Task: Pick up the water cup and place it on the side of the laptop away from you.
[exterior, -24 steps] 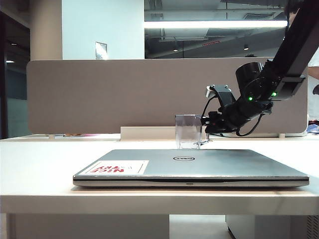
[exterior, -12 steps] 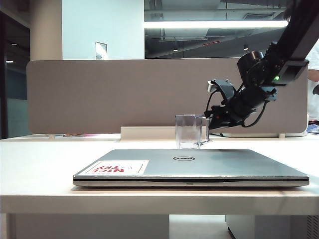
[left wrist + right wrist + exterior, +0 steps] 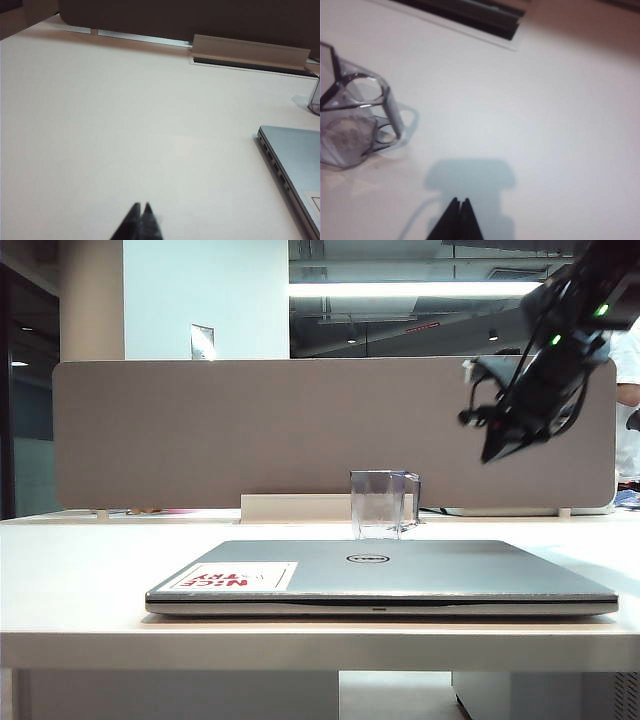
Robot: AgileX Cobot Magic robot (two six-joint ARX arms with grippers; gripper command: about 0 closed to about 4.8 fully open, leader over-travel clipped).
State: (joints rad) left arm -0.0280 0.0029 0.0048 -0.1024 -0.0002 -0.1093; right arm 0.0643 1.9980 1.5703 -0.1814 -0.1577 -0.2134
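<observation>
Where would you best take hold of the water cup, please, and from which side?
Grip the water cup by its side handle, coming from the right in the exterior view: the handle juts that way. The right gripper, shut, hangs above that side.

Exterior view: I look level from the table's [image 3: 80, 570] near edge across the laptop [image 3: 380, 575] toward the partition.
Left wrist view: looks obliquely down, laptop corner shared.
Right wrist view: close above the water cup [image 3: 350, 120] (also in exterior).

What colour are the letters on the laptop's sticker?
Red, on a white sticker at the lid's near left corner of the laptop. The exterior view shows it best.
</observation>
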